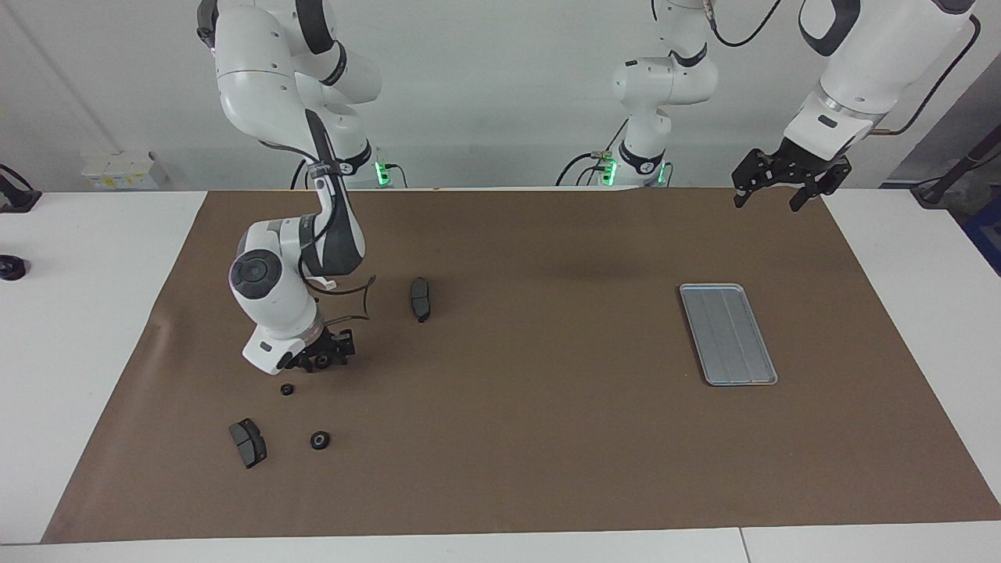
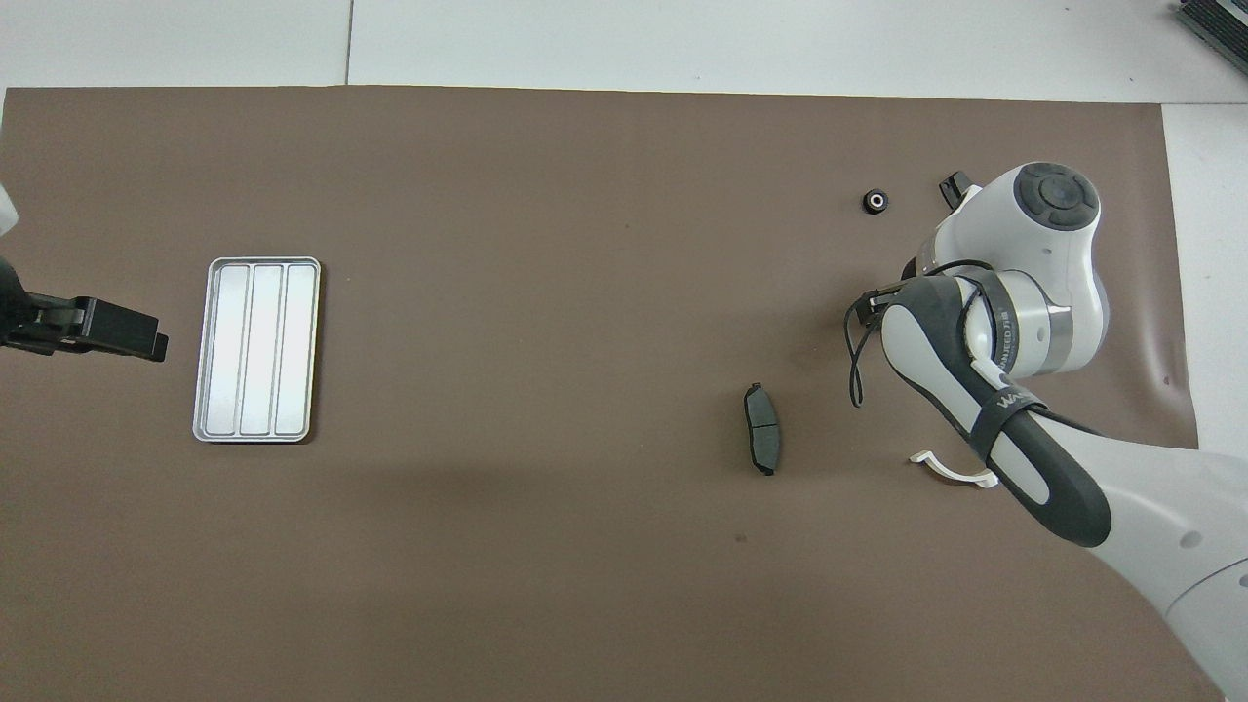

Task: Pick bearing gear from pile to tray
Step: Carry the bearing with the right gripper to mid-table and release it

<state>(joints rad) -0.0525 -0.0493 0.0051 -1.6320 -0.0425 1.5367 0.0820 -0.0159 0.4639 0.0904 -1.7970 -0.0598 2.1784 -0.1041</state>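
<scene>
right gripper (image 1: 322, 361) low over the mat at the right arm's end of the worktop, something small and dark between its jaws; cannot tell if it is pinched. two loose gears (image 1: 287, 389) (image 1: 319, 440) lie farther from the robots. left gripper (image 1: 782, 188) waits with jaws spread, nearer the robots than the tray (image 1: 728, 334).

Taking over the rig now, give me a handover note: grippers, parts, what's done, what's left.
Left gripper: open, waiting in the air over the mat at the left arm's end.
Right gripper: down low at the pile, close to a small gear; grip unreadable.
Second gear and a brake pad lie farther from the robots; other pad nearer.
Tray: no gear in it.
Done: nothing delivered.
Left: confirm a grasp, carry the gear to the tray.
</scene>
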